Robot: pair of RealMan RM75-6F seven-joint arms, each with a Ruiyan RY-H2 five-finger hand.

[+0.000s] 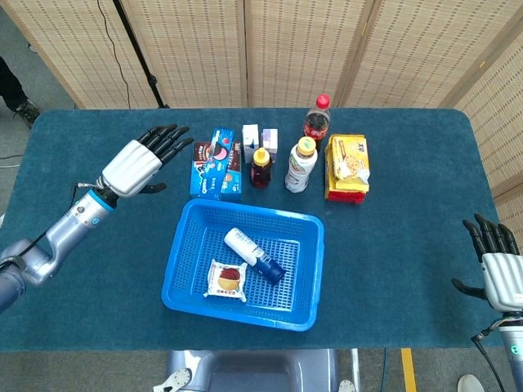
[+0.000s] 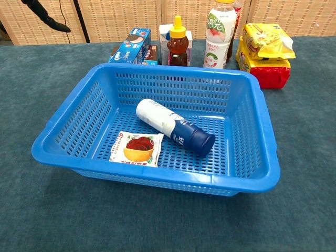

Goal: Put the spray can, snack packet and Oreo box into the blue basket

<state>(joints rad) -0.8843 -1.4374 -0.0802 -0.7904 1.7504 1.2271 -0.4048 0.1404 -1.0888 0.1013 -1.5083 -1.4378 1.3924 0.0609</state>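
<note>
The blue basket (image 1: pixel 307 269) (image 2: pixel 260 131) holds the white-and-navy spray can (image 1: pixel 254 255) (image 2: pixel 174 127), lying on its side, and the snack packet (image 1: pixel 230 280) (image 2: pixel 136 148), lying flat beside it. The blue Oreo box (image 1: pixel 216 163) (image 2: pixel 130 46) lies on top of another box behind the basket. My left hand (image 1: pixel 140 161) hovers open, left of the Oreo box, with its fingers spread and nothing in it; in the chest view only a dark fingertip (image 2: pixel 48 20) shows. My right hand (image 1: pixel 495 261) is open at the table's right edge, far from everything.
Behind the basket stand a brown sauce bottle (image 1: pixel 261 167), a white drink bottle (image 1: pixel 300 164), a cola bottle (image 1: pixel 317 119), small cartons (image 1: pixel 259 137) and a yellow-and-red packet stack (image 1: pixel 347 168). A dark box (image 1: pixel 201 153) lies under the Oreo box. Woven screens back the table.
</note>
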